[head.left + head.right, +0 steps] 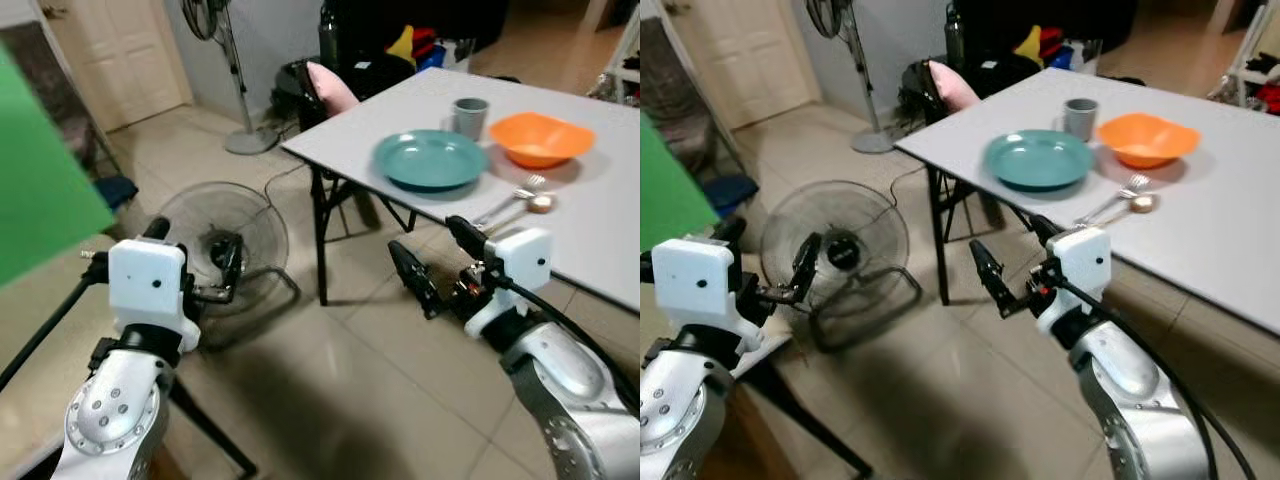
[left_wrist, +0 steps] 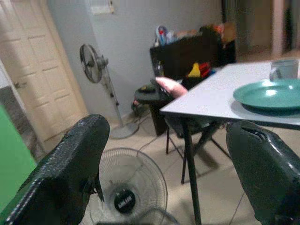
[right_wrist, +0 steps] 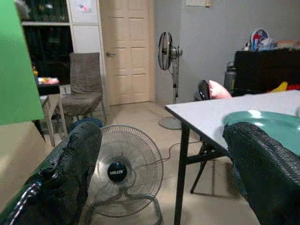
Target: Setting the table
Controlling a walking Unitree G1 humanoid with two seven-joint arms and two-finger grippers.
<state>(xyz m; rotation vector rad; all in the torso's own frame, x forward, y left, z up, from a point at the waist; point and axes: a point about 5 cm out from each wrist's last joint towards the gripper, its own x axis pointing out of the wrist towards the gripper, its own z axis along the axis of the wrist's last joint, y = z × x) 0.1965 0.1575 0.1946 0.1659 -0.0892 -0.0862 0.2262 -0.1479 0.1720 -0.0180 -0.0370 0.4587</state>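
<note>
- Tabletop (image 1: 600, 230) w/ pale grey surface sits upper right of frame, on black folding legs.
- Teal plate (image 1: 430, 158) near tabletop's front edge, upper centre-right; grey cup (image 1: 470, 117) just behind it.
- Orange bowl (image 1: 540, 138) right of plate, close beside cup.
- Fork (image 1: 512, 196) & spoon (image 1: 525, 208) lie side by side just right of plate, in front of bowl, handles angled twd the tabletop edge.
- Right gripper (image 1: 437, 262) mid-right of frame, held in air above tabletop height, in front of its edge, near the cutlery but not touching; fingers spread apart, nothing betw them.
- Left gripper (image 1: 768, 263) lower left, raised over the floor; fingers parted, empty.
- Floor fan (image 1: 222, 240) lies on tiled floor, centre-left, betw the two arms.
- Standing fan (image 1: 228, 70) at top, by grey wall; cream door (image 1: 125, 55) upper left.
- Pink cushion (image 1: 331, 87) behind tabletop's far corner.
- Green panel (image 1: 40, 170) at far left edge.
</note>
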